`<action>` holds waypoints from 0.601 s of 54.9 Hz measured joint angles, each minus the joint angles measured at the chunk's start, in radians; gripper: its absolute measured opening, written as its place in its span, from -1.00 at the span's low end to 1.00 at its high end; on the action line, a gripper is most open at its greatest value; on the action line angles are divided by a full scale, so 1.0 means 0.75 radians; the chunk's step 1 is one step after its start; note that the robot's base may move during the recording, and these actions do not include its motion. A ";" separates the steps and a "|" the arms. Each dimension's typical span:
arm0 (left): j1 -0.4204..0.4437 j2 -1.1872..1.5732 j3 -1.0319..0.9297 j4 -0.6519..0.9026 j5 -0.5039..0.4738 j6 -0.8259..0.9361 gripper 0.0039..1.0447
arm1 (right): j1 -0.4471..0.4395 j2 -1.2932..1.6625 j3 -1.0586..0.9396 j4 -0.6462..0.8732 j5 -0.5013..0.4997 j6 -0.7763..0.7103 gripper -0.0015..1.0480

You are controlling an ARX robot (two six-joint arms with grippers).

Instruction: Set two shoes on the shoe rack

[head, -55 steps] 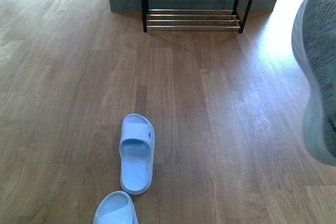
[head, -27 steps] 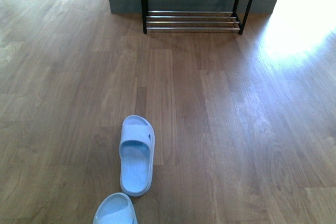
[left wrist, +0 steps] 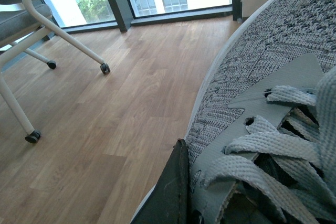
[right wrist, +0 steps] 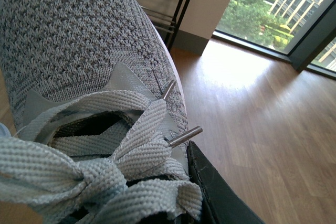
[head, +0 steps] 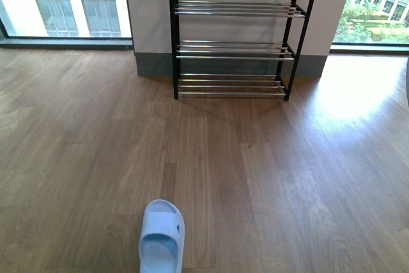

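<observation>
While each gripper carries a sneaker, the shoe rack [head: 233, 49] stands straight ahead, well apart across the floor [head: 255, 177].
Its bars [head: 233, 9] run crosswise to the robot, neither arm nearer. The left gripper [left wrist: 176, 190] is clamped on a grey sneaker [left wrist: 273, 66], the right gripper [right wrist: 212, 187] on the other sneaker [right wrist: 79, 35], toe toward the rack; both arms sit outside the front view. A blue slide [head: 162, 238] lies near the robot.

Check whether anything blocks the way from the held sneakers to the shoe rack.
Nothing visible does. Bare wood floor runs up to the shoe rack; the light-blue slide lies near the robot, well short of it.
</observation>
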 joint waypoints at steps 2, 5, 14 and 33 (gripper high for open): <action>0.000 -0.001 0.000 0.000 -0.004 0.000 -0.98 | 0.000 0.000 0.000 0.000 -0.004 0.002 -0.97; 0.001 0.000 0.000 0.000 -0.009 -0.001 -0.98 | 0.000 0.001 0.000 0.000 -0.009 0.003 -0.97; 0.001 -0.001 0.000 0.000 -0.013 0.000 -0.98 | 0.004 0.000 0.000 0.000 -0.016 0.008 -0.97; 0.002 -0.001 -0.001 0.000 -0.001 0.000 -0.98 | 0.004 0.000 -0.001 -0.001 -0.004 0.008 -0.97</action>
